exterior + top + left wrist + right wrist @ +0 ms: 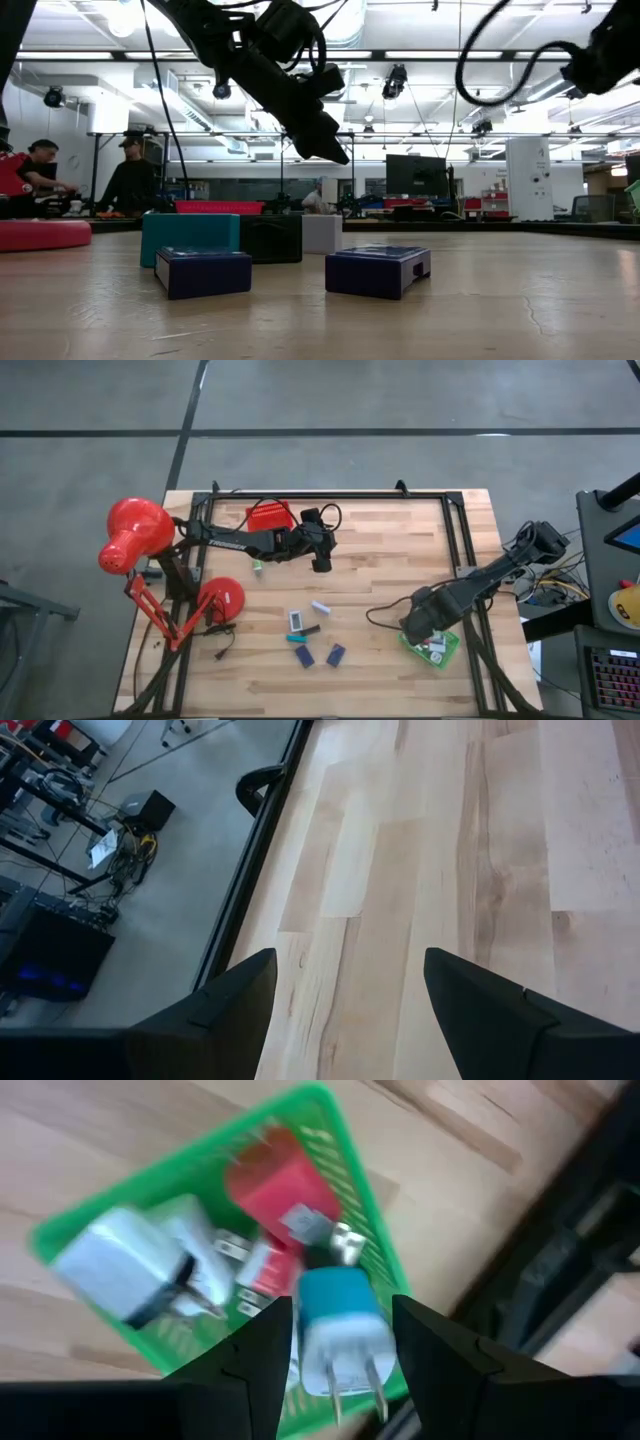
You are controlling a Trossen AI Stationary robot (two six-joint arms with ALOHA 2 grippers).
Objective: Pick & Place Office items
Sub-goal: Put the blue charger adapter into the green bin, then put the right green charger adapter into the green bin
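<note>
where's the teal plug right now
The teal plug sits between the right gripper's fingers, just above the green tray at the table's front right, over a white charger and red plug.

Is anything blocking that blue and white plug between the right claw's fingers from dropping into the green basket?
Nothing visible does. The right gripper holds the teal-and-white plug directly above the green tray, which already contains a white charger and a red one.
</note>
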